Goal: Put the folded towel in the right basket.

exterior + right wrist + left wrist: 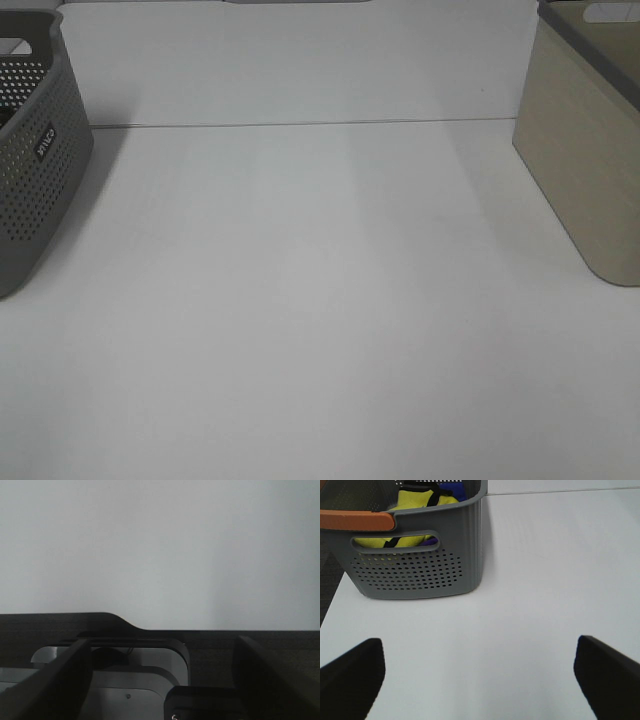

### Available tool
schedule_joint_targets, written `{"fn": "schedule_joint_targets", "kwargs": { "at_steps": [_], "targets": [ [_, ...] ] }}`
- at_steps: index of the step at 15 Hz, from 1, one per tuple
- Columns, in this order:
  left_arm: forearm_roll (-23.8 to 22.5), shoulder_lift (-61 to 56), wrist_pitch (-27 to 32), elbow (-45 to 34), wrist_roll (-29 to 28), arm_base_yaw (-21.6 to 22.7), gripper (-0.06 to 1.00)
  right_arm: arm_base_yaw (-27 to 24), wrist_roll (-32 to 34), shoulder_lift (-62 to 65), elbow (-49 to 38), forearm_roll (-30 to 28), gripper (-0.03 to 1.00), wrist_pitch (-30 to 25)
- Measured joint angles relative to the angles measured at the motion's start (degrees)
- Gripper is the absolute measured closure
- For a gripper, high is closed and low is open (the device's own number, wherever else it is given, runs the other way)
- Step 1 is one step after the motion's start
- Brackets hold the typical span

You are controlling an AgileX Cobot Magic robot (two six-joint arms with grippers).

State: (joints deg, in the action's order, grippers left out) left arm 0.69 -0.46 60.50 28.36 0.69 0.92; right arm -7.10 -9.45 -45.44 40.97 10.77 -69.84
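Observation:
The right basket (585, 170) is beige with a dark rim and stands at the table's right edge. No towel lies on the white table (320, 300). The left grey perforated basket (35, 170) holds yellow cloth with black trim (420, 500) and something purple, seen in the left wrist view; I cannot tell if that is the folded towel. My left gripper (479, 645) is open and empty, low over the table, apart from the grey basket (420, 565). My right gripper (164, 642) is open and empty, facing a plain white surface. Neither gripper shows in the exterior high view.
An orange bar (355, 520) lies across the grey basket's rim. A seam (300, 123) runs across the table's far part. In the right wrist view a dark edge (225, 645) and grey machine parts (115, 680) lie below the fingers.

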Motion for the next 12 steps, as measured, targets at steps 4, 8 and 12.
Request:
{"fn": "schedule_joint_targets", "kwargs": {
  "at_steps": [4,8,12],
  "targets": [
    [0.0,0.0,0.0,0.0,0.0,0.0,-0.03,0.0,0.0,23.7,-7.6,-3.0,0.24,3.4],
    [0.0,0.0,0.0,0.0,0.0,0.0,-0.03,1.9,-0.1,41.0,-11.9,-5.2,0.24,7.7],
    [0.0,0.0,0.0,0.0,0.0,0.0,-0.03,1.9,-0.1,45.7,-11.9,-5.6,0.24,8.2]
  ]
}}
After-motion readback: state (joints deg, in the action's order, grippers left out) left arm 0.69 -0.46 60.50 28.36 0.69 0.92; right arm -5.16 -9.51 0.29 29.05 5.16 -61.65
